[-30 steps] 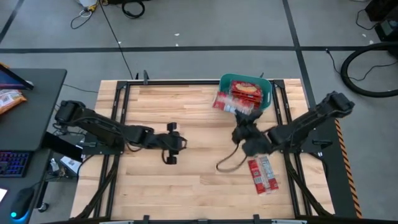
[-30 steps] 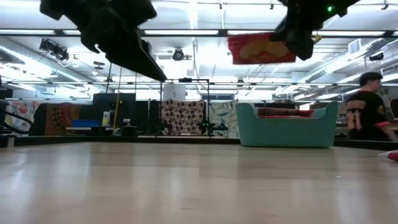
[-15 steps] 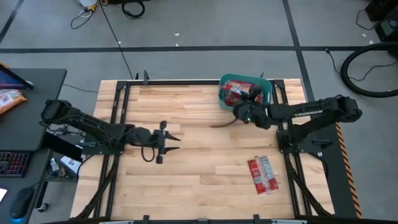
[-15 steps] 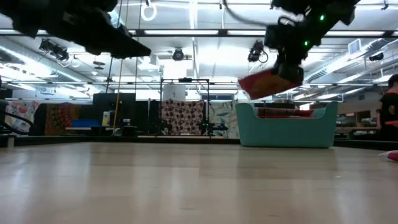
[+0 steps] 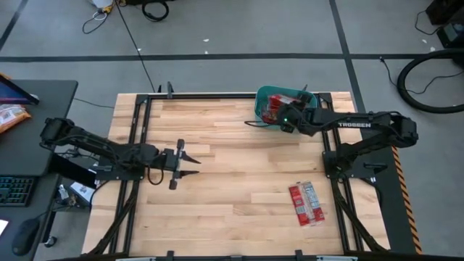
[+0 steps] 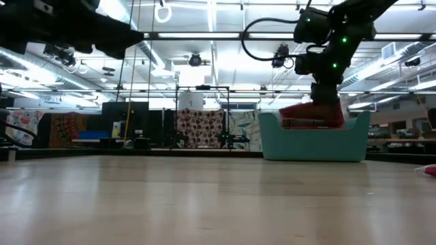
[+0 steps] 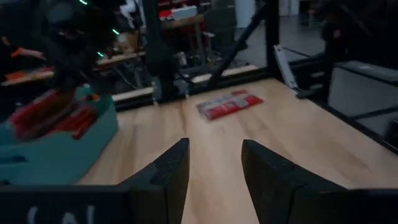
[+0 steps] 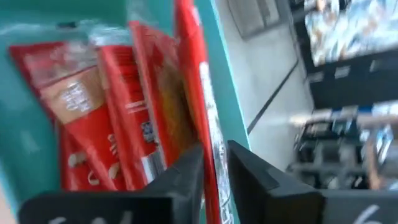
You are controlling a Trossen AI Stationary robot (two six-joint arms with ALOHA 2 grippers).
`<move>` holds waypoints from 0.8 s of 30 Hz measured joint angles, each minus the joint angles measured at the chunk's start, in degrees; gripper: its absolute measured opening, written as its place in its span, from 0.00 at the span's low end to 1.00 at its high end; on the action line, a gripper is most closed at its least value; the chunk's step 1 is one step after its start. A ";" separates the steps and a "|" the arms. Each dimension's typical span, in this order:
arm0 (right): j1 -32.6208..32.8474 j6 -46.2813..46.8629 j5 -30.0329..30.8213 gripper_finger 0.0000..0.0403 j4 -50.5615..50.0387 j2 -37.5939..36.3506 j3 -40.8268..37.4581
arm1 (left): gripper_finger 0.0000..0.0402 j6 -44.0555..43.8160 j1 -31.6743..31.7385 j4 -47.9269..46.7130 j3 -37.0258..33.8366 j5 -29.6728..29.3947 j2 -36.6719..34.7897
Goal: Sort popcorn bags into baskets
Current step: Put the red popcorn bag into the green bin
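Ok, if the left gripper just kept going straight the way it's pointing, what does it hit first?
Probably nothing soon. The left gripper is open and faces bare table. The loose popcorn bag lies farther ahead, roughly in line, so it is the likeliest first contact if the gripper travels low enough; depth is unclear.

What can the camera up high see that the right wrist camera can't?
Only the high view shows the whole table, the left gripper waiting open over the wood, and one popcorn bag lying on the table. Only the right wrist view shows, close up, a red bag on edge between the right gripper fingers, by the wall. Both show the teal basket with red bags inside.
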 joint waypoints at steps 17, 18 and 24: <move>10.22 37.59 -37.58 0.27 -25.38 0.68 17.75 | 0.38 -1.74 -0.45 -0.83 -0.35 0.59 -0.78; 11.81 38.96 -40.16 0.27 -25.29 0.70 17.75 | 0.38 -1.74 -0.46 -0.84 -0.35 0.58 -0.76; 22.09 50.23 -49.31 0.27 -21.91 0.68 16.14 | 0.38 -2.71 -0.56 -0.84 -0.35 0.56 -0.76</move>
